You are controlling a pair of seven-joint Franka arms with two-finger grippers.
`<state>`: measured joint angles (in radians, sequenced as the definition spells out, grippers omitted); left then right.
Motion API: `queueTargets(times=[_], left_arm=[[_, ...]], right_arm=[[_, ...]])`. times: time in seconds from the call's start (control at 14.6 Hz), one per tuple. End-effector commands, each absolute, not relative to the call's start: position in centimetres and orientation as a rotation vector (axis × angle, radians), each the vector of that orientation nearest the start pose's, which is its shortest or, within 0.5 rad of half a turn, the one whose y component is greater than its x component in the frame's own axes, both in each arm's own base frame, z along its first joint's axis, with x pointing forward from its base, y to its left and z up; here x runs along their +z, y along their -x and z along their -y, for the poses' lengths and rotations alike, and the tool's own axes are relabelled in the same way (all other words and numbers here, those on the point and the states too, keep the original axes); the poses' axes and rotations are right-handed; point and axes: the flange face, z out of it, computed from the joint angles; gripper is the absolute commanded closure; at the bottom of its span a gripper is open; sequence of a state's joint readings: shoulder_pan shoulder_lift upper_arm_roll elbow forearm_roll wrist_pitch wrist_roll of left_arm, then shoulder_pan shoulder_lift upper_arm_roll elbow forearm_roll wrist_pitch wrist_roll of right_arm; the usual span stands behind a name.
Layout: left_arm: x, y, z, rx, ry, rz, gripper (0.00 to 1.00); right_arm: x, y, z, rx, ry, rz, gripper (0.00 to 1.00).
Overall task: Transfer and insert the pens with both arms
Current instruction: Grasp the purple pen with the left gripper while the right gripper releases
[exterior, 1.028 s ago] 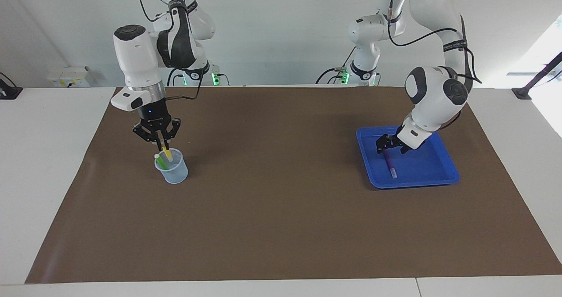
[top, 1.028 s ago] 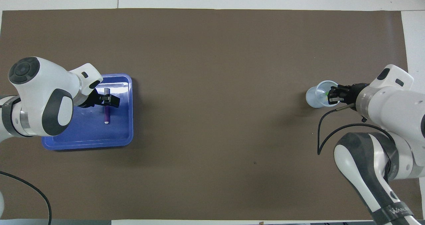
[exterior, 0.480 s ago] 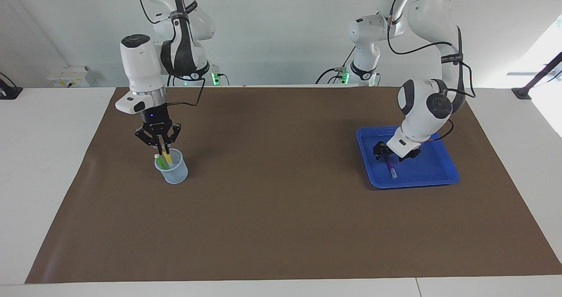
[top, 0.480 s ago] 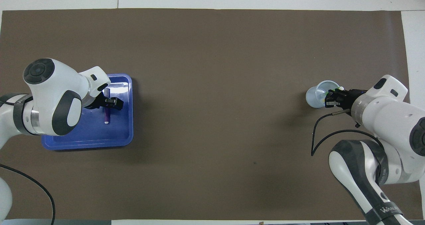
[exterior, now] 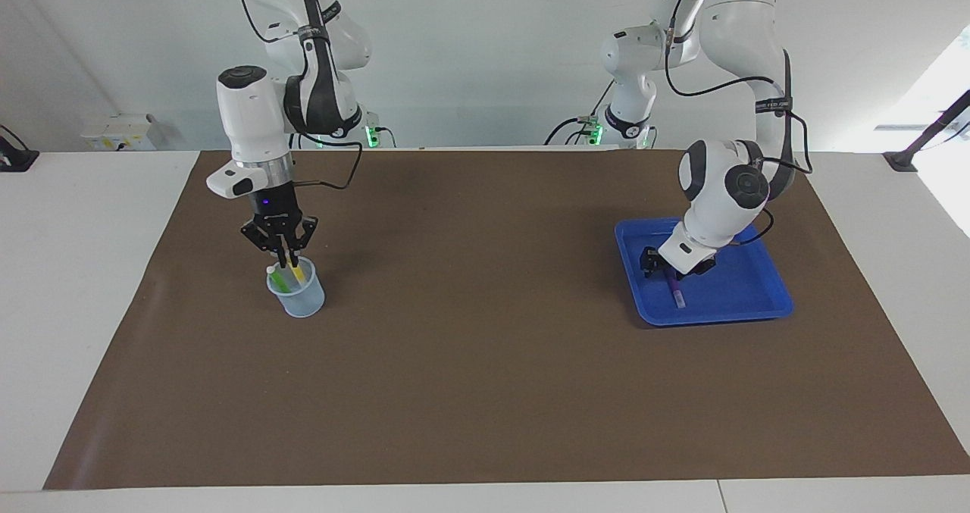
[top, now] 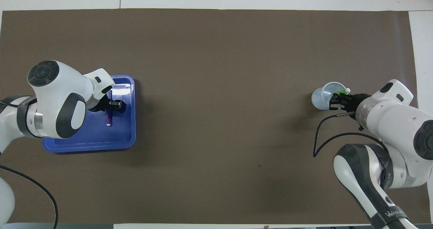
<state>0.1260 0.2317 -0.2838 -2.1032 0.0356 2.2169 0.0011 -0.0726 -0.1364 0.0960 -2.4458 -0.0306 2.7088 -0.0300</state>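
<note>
The purple pen point(exterior: 673, 289) lies in the blue tray point(exterior: 761, 304) under the left end effector point(exterior: 658, 268), grip unclear; the right end effector point(exterior: 286, 258) is clenched over the cup point(exterior: 303, 298).

Left arm: we see it bent down from its base, forearm upright, wrist tilted steeply toward the surface.
Left pincer point(exterior: 658, 269): we find it low at the left arm's end of the surface, fingers pointing down; whether they are parted we cannot tell.
Right arm: we see its last link leaning well off vertical, silver wrist ring tilted.
Right pincer point(exterior: 286, 258): it hangs at a tilt, raised, fingertips together, outer links splayed sideways.
</note>
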Motion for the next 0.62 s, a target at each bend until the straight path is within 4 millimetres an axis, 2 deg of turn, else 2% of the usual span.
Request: queueTargets(times=[0.0, 0.14, 0.21, 0.34, 0.41, 0.55], left_arm=[[29.8, -55.3, 8.3, 0.152, 3.120, -0.291, 0.43], [29.5, -55.3, 7.9, 0.147, 3.109, -0.299, 0.58], [29.5, -55.3, 7.7, 0.138, 3.111, -0.297, 0.69], [29.5, -55.4, 7.6, 0.138, 3.111, -0.294, 1.00], [29.6, -55.4, 7.5, 0.135, 3.111, -0.292, 1.00], [29.8, -55.6, 7.5, 0.138, 3.112, -0.284, 1.00]], right_arm=[[39.4, -49.6, -1.3, -0.644, 3.105, 0.098, 0.63], [39.5, -49.6, -1.3, -0.641, 3.105, 0.088, 0.54], [39.4, -49.6, -1.3, -0.636, 3.104, 0.074, 0.49], [39.6, -49.7, -1.4, -0.641, 3.100, 0.052, 0.38], [39.7, -49.9, -1.5, -0.645, 3.097, 0.043, 0.32], [40.6, -50.8, -1.7, -0.661, 3.090, 0.035, 0.11]])
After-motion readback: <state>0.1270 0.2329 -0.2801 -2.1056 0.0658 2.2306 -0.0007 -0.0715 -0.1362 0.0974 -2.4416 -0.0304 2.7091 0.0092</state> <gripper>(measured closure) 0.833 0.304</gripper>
